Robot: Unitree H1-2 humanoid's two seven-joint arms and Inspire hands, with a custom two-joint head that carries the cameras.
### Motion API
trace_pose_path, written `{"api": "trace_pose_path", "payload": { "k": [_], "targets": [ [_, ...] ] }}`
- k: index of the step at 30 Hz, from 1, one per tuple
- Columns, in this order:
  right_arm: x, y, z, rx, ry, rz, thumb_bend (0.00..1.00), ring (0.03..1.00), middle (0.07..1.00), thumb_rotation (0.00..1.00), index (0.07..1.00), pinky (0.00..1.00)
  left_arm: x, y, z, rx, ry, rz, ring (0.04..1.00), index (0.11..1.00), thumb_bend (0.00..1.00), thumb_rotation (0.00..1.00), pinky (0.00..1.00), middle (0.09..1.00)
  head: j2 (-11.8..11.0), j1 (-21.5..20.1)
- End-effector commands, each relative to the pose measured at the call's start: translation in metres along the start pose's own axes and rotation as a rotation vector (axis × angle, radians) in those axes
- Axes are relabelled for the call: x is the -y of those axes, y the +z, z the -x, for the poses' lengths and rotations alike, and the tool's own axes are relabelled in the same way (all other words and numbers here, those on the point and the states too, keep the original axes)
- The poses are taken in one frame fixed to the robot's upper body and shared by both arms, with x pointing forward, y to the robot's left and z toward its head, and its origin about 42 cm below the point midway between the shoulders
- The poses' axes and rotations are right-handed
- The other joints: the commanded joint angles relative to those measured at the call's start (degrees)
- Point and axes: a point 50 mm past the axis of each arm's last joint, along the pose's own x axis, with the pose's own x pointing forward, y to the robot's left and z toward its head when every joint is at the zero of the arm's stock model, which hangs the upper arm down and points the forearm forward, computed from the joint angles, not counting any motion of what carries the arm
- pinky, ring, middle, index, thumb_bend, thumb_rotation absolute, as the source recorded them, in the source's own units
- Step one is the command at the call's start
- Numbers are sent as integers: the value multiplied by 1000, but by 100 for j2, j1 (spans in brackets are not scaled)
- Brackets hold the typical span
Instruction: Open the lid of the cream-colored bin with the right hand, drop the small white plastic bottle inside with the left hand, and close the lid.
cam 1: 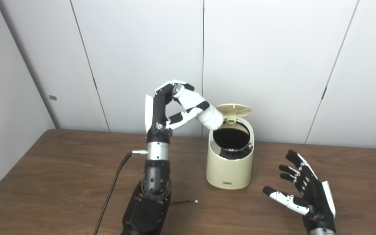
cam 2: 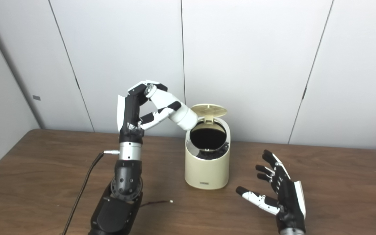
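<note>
Bottle (cam 1: 204, 112): white, grasped in my left robot hand (cam 1: 165, 111), tilted, lower end at open mouth of cream bin (cam 1: 230, 169); lid (cam 1: 233, 110) up. Right robot hand (cam 1: 302, 189) released, fingers spread, above tabletop (cam 1: 60, 182) beside bin

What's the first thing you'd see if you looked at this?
The left robot hand raised in the middle, holding a white bottle tilted toward the open mouth of a cream bin. The bin's lid stands flipped up. The right robot hand waits open near the table's right edge.

Both hands (cam 1: 165, 107) (cam 1: 308, 192) were black with white plates — a silver wrist ring (cam 1: 157, 150) and black cable (cam 1: 113, 189) marked the left forearm.
</note>
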Motion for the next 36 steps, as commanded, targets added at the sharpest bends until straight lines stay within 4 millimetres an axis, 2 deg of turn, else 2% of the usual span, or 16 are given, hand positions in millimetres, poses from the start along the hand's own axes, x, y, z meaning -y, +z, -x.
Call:
{"api": "trace_pose_path", "payload": {
  "k": [1,19,36],
  "targets": [
    [-3,21,-12,105,-10,-21,718,769,877,128,862,722,5,15,-15,85,10,27,445,501,479,0,359,484,4,-11],
    [-6,22,-11,111,-17,-24,725,778,875,142,860,720,18,-3,2,19,37,38,449,501,479,0,356,488,25,-115],
    [-7,25,-8,110,-24,-38,736,776,876,164,859,721,33,-20,18,10,82,-45,432,522,477,0,346,478,75,-197]
  ]
}}
